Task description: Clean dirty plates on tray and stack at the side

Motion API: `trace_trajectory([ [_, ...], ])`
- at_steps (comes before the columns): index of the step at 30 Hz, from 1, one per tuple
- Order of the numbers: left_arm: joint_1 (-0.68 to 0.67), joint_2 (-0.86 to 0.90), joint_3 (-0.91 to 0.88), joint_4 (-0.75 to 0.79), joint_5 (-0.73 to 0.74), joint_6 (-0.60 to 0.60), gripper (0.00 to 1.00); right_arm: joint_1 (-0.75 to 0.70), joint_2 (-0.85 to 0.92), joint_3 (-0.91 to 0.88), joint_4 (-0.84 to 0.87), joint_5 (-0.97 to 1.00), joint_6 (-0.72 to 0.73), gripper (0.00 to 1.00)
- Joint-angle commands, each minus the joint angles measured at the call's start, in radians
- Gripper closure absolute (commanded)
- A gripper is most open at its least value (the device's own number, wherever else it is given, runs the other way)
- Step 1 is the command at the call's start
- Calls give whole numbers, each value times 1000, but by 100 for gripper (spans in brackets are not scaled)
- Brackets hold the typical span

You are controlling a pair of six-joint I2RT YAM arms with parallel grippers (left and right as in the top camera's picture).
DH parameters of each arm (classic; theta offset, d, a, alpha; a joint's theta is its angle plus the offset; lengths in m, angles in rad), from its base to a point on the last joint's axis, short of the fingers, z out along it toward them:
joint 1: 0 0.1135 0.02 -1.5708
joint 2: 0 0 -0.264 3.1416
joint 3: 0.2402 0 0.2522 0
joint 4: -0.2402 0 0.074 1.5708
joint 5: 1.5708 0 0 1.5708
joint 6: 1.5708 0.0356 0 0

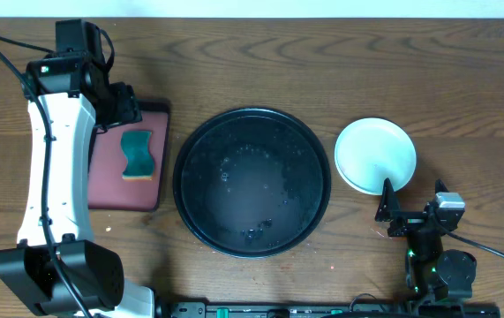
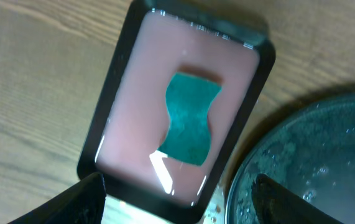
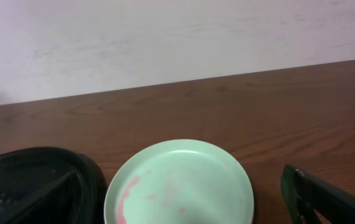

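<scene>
The right pincer [image 3: 182, 177] hangs well above the table with its fingers [image 3: 326, 199] wide apart and nothing between them. The plate [image 3: 180, 183] lies straight ahead of it on the table [image 3: 289, 106]. The plate's near rim sits well below the fingertips, and no finger touches it. Being round, the plate has no long axis, so the near rim is probably the easiest place to grip. A red smear marks its left half. Only this one plate shows, and whether others lie under it cannot be told. Just to its left is the black tray [image 1: 260, 190], which carries droplets but no plates. Beyond the plate there is only bare wood up to the wall [image 3: 165, 37], so nothing blocks the way.

This arm is much the nearer one. The left pincer [image 2: 180, 183], also spread and empty, is well apart from the plate, with the black tray between them. It hovers over the far end of the red tray [image 2: 140, 93]. The sponge [image 2: 189, 118] lies below it with its long axis running away, so its narrow waist faces the fingers.
</scene>
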Motion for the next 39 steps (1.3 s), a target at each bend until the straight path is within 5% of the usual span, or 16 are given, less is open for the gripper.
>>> trace_trajectory([
  [1,1,2,2,-8,19,2,24,-10,-9,-10,3,-4,4,1],
  [9,-29,-161,-137,215,53,3,25,-10,-9,-10,3,-4,4,1],
  [19,-35,-716,-777,776,100,34,24,-10,-9,-10,3,-4,4,1],
  [39,-35,-1513,-1481,1080,84,92,24,-10,-9,-10,3,-4,4,1],
])
